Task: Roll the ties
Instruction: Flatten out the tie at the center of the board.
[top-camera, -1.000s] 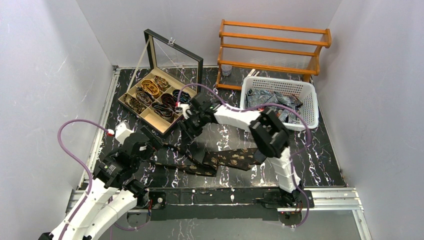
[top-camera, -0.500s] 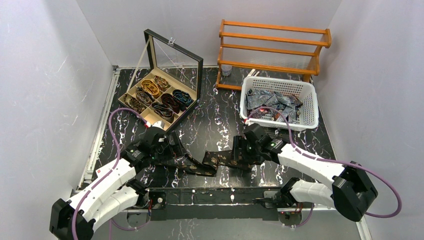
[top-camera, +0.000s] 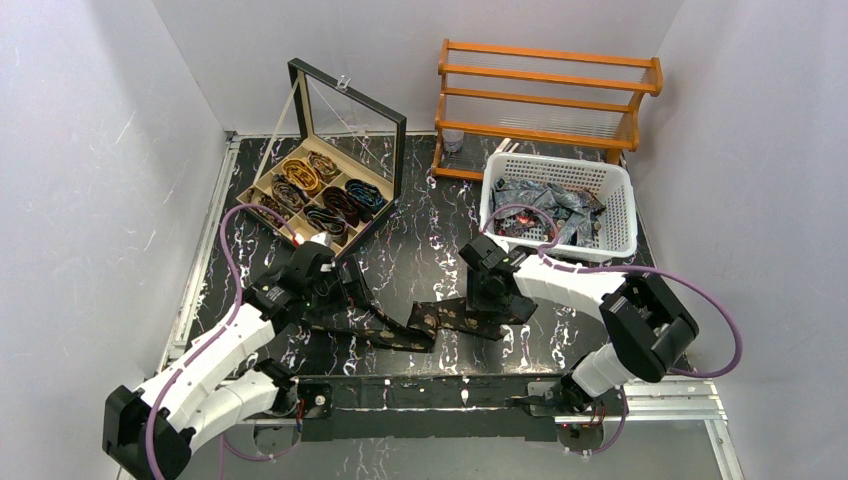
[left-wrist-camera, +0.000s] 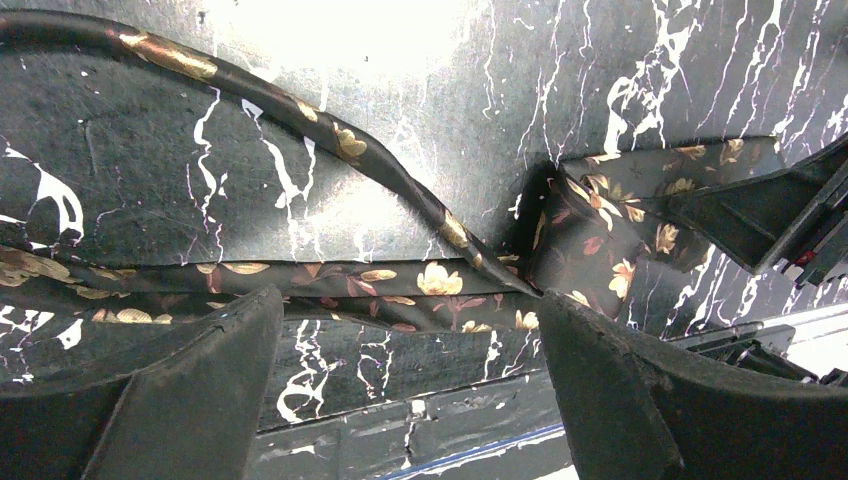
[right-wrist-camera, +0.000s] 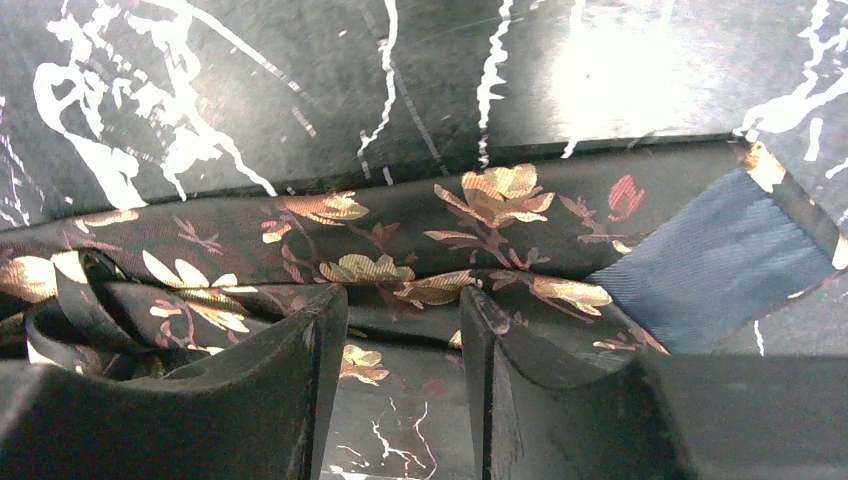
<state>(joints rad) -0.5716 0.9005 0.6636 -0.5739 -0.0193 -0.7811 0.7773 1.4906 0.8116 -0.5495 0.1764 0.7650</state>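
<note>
Left end effector (left-wrist-camera: 410, 300) gapes; right end effector (right-wrist-camera: 402, 295) barely parted, its view alone showing tie (right-wrist-camera: 380, 230) lining (right-wrist-camera: 715, 260)

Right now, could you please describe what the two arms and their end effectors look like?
Both the left arm and the right arm have white shells with blocky black joints. A purple cable runs along each. The left end effector and the right end effector each have two thick, matte black fingers with scuffed edges. I see no markings.

the black marbled table (top-camera: 425, 245) carries a floral tie (top-camera: 440, 318), a box (top-camera: 352, 125), a white basket (top-camera: 620, 225) and a wooden rack (top-camera: 545, 95).
</note>
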